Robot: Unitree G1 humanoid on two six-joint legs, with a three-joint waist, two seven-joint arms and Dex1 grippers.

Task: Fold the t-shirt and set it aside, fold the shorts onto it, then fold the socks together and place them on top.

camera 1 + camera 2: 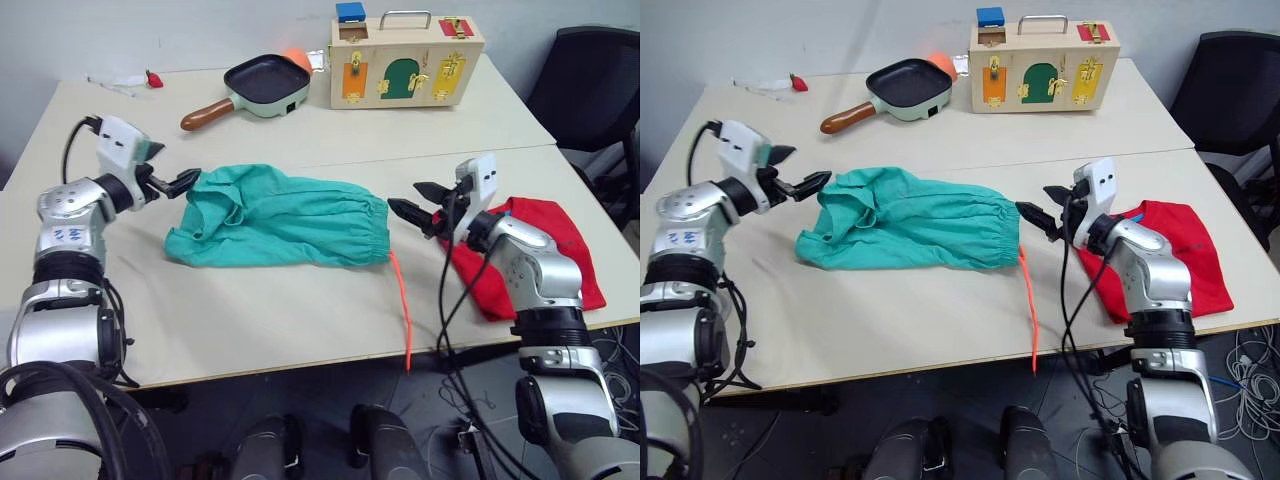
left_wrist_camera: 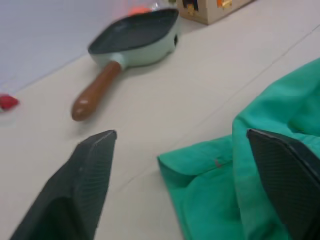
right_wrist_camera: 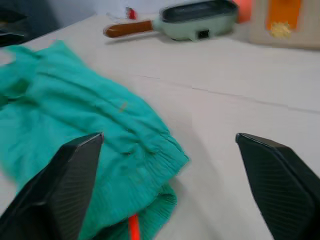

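Between both grippers, rumpled teal shorts (image 1: 278, 222)

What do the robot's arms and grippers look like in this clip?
Both arms are jointed silver-grey metal shells with black bands between segments. Each wrist carries a white boxy camera module. The left gripper and right gripper each have two black pointed fingers with finely ribbed inner faces. Loose black cables run along both forearms. The left forearm bears small blue markings.
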